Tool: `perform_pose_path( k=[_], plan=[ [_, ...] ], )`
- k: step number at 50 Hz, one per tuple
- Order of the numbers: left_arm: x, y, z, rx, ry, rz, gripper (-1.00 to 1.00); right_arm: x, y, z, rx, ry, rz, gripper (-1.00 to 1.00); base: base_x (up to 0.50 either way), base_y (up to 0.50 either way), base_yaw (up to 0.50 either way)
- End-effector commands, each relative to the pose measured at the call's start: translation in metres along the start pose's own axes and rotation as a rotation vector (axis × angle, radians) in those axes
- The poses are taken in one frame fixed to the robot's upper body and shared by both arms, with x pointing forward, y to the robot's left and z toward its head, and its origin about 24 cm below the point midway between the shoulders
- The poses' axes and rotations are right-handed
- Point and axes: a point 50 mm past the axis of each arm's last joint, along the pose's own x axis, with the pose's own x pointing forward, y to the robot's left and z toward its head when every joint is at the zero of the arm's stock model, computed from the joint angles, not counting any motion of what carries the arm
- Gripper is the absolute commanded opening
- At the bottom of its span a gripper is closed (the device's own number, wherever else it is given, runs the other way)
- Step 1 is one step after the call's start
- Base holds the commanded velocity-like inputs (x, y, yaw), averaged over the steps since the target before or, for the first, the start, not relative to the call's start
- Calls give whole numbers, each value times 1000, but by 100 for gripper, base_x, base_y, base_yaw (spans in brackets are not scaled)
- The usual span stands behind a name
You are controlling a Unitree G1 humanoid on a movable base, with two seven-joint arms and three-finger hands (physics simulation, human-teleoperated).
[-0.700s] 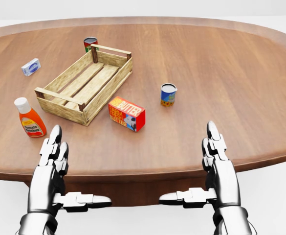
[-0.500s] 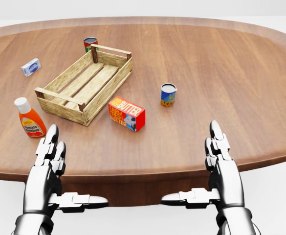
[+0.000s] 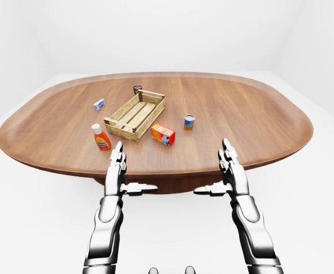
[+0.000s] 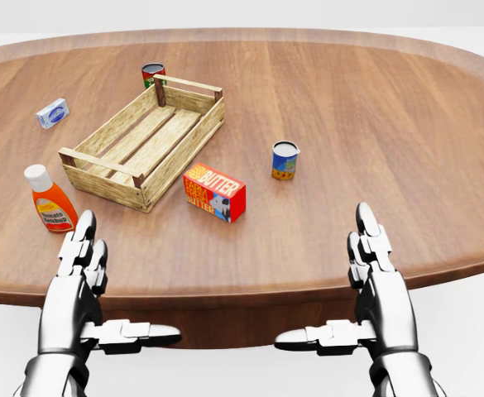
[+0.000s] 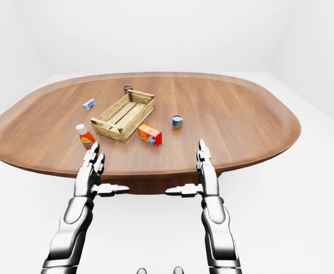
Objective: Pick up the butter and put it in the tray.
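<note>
Red-and-orange, the rectangular butter box (image 4: 214, 192) sits untouched on the brown oval wooden table (image 4: 374, 107), just beside the lower right corner of the slatted wooden tray (image 4: 145, 141), which holds nothing. Everything else is scattered around that tray in the head view: a green-labelled tin can (image 4: 152, 74) at its top corner, a small white-and-blue packet (image 4: 52, 112) to its left, an orange sauce bottle with a white cap (image 4: 50, 200) below its lower left corner, and a blue-and-yellow can (image 4: 285, 160) to its right, beyond the butter.

Both metal hands hover at the table's near edge, well short of the butter. The left hand (image 4: 83, 285) has slid slightly leftward over the last half second and the right hand (image 4: 374, 281) has shifted a little to the right, both moving apart rather than reaching. Fingers on each are spread straight and wide, thumbs pointing inward, holding nothing.

The pickup has not begun; either hand, likelier the right, must yet travel forward to the box.
</note>
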Motion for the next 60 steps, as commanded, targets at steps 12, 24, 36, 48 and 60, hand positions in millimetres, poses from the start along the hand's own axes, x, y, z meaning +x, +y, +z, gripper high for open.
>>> perform_pose_path(
  k=[12,24,36,48,60],
  plan=[
    [-22,5,38,-11,-171,-2,100,-27,2,47,-38,-173,-12,100,0,0,0],
    [-38,12,60,-21,-266,-6,100,-55,10,82,-83,-317,0,100,0,0,0],
    [-44,16,70,-30,-315,-2,100,-61,9,90,-103,-348,-24,100,0,0,0],
    [-46,18,74,-34,-335,1,100,-59,8,89,-109,-345,-33,100,0,35,0],
    [-43,18,70,-32,-313,5,100,-59,8,87,-106,-336,-34,100,0,50,0]
  ],
)
